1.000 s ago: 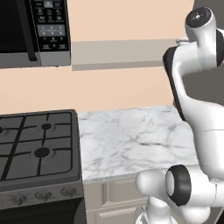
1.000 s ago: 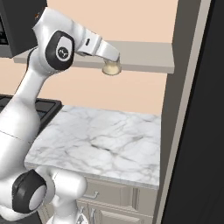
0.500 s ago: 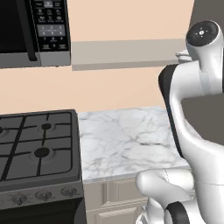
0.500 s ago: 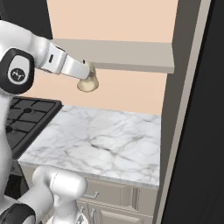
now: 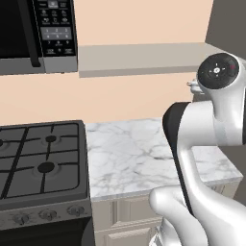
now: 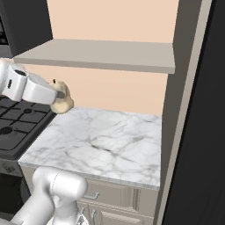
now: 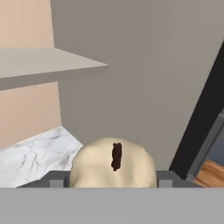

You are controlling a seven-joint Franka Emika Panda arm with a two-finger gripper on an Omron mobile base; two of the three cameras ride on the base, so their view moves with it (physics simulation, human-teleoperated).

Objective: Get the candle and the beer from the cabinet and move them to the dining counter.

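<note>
Candle (image 6: 62, 101) carried leftward off cabinet (image 6: 101, 54), above marble worktop (image 6: 105, 143).

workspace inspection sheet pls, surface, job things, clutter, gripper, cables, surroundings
surface: white grey-veined marble worktop beside the black gas stove; nothing stands on the visible part.
job's things: candle held in the air over the worktop's stove-side edge, wick end toward the hand camera; grey shelf board bare where visible; beer and dining counter nothing seen.
clutter: nothing seen.
grippers: gripper shut on candle, below the shelf.
cables: nothing seen.
surroundings: microwave above the stove, beige wall, tall dark panel right of the worktop, beige base cabinets below.
</note>
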